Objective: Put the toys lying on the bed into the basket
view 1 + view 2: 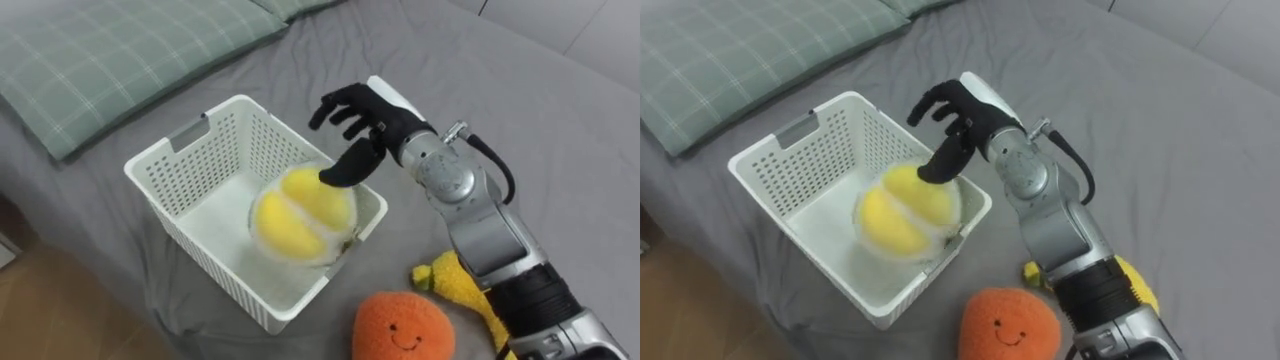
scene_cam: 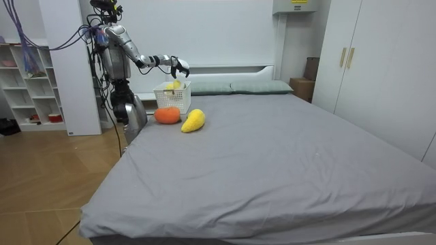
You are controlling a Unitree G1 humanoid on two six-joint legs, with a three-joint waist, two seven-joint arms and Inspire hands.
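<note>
We find the right robot hand (image 1: 360, 125) raised over the far right corner of the basket (image 1: 200, 255). Its fingers are spread and loosely bent and close round nothing. One digit points down at the top of the round yellow toy (image 1: 300, 215); we cannot tell whether it touches. That toy has just been released and is still dropping into the basket, near its right wall, with its upper part level with the rim. The basket is white with slotted walls and stands on the grey bed (image 1: 560, 130), close to the bed's left edge. Apart from this toy, we can see only the bare white bottom on the basket's left side. Two toys lie on the bed outside the basket. The orange toy (image 1: 402, 328), round with a smiling face, lies just beside the basket's near right corner. The long yellow toy (image 1: 455, 280) lies to the right of the orange one and near it, and the robot's forearm crosses over it and hides part of it. A green checked pillow (image 1: 110, 50) lies to the far left of the basket, apart from it. In the room view the robot stands on the wooden floor at the bed's corner by the head end, at the room view's left. Its right arm reaches out over the basket. A white shelf (image 2: 27, 82) stands behind it and a wardrobe (image 2: 368, 61) stands at the room view's right.
</note>
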